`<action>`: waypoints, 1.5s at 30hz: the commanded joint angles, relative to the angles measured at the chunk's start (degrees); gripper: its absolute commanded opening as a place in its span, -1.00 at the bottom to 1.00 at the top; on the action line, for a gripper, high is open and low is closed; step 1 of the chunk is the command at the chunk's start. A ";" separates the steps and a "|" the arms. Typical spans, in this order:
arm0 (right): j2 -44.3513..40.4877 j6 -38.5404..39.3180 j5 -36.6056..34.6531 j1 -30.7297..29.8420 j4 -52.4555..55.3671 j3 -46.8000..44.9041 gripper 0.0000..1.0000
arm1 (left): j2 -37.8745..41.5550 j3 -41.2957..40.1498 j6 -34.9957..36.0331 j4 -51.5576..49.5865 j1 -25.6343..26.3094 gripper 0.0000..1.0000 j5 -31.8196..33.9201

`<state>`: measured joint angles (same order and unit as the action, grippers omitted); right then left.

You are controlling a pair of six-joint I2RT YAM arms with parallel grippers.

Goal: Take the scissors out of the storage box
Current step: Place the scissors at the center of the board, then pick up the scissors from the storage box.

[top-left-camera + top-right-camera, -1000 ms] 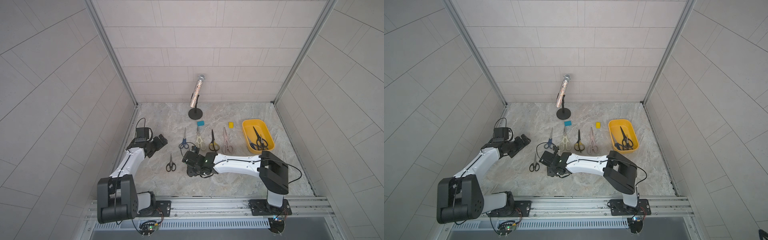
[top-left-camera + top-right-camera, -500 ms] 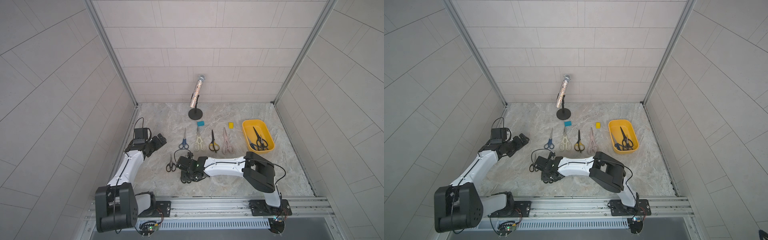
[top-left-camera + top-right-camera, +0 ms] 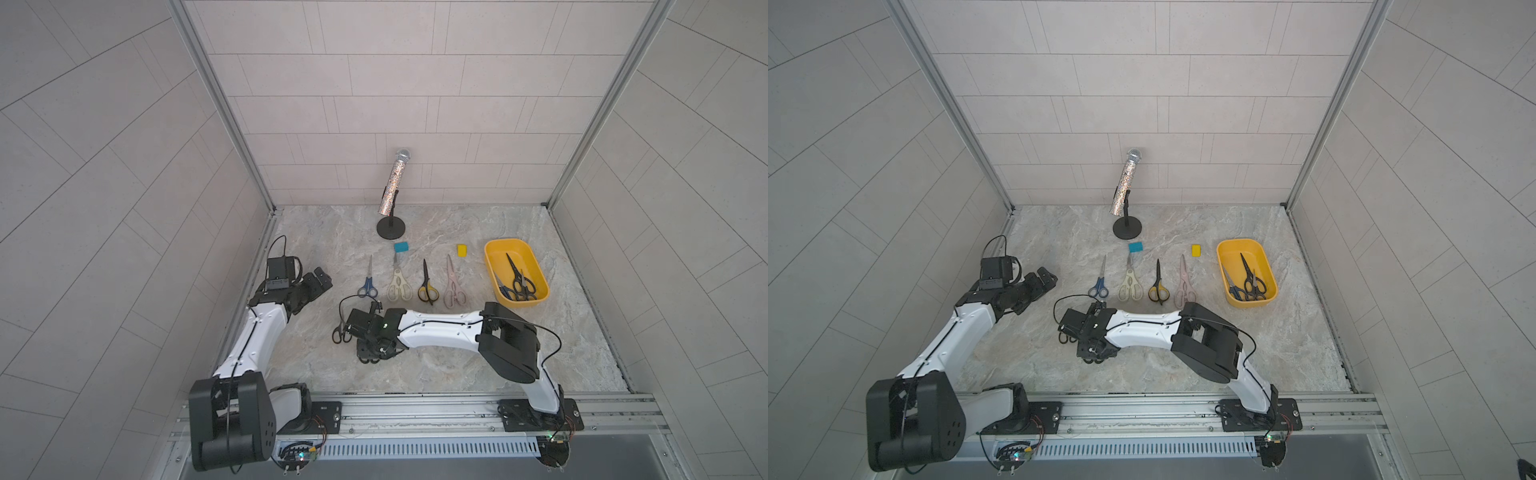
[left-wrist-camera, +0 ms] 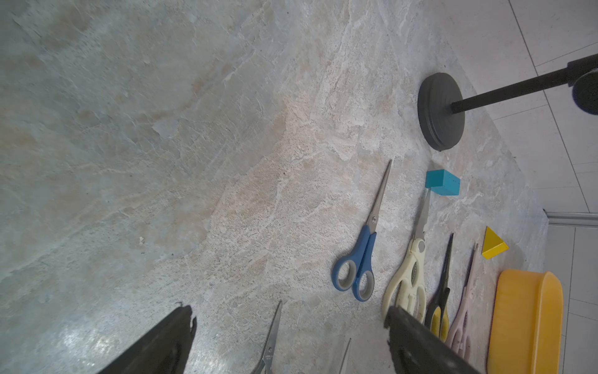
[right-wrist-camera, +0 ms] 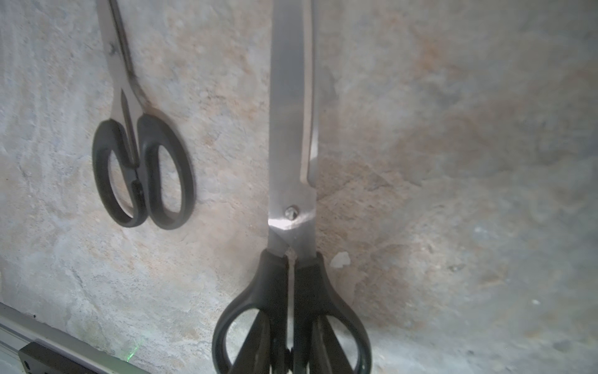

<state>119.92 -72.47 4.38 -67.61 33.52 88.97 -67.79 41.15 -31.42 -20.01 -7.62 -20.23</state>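
The right gripper [image 5: 291, 351] pinches the handles of big black scissors [image 5: 291, 129] close to the table [image 5: 453, 162], well apart from the yellow box [image 3: 531, 261]; I think it should lay them flat beside the small pair [image 5: 142, 171] before opening.

Left wrist feed: scissors in a row on the marbled worktop [image 4: 194, 145].
I saw my left gripper [image 4: 288, 312] with its jaws spread wide. Beyond them lay the blue-handled scissors [image 4: 359, 259], the cream scissors [image 4: 409, 278] with their tip right at the teal block [image 4: 442, 183], the black-yellow scissors [image 4: 441, 298] and the pale pink scissors [image 4: 464, 311], side by side, blades pointing the same way. The yellow storage box [image 4: 524, 320] sat just past the pink pair, with the small yellow block [image 4: 493, 247] near its end. Two more blade tips [image 4: 271, 336] showed between the jaws. The black stand base [image 4: 440, 111] stood farther off.
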 commanded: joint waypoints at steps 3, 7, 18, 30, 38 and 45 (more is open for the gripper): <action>0.51 1.13 -2.36 -0.07 3.55 2.90 -0.48 | 1.32 -0.20 1.32 -0.82 -0.48 1.00 1.07; 0.82 1.53 -2.23 0.10 5.60 4.69 -0.40 | 1.39 -0.26 1.28 -0.65 -0.52 1.00 1.19; -4.76 4.82 -3.22 3.34 6.47 3.70 -0.40 | 1.61 -0.55 1.00 -0.34 -1.25 1.00 0.19; -14.08 25.54 6.08 25.08 7.18 -4.55 -0.44 | -4.69 0.43 0.88 0.88 -0.15 1.00 -8.03; -18.28 40.74 8.10 47.60 15.09 -4.12 -0.45 | -6.93 0.84 1.31 -0.11 6.00 1.00 -6.39; -18.30 46.83 7.82 64.15 18.25 -3.43 -0.45 | -10.02 3.50 1.46 -2.43 13.17 1.00 -3.12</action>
<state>102.78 -30.61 12.60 -6.79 47.37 84.49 -76.86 42.26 -31.00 -20.58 3.95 -25.54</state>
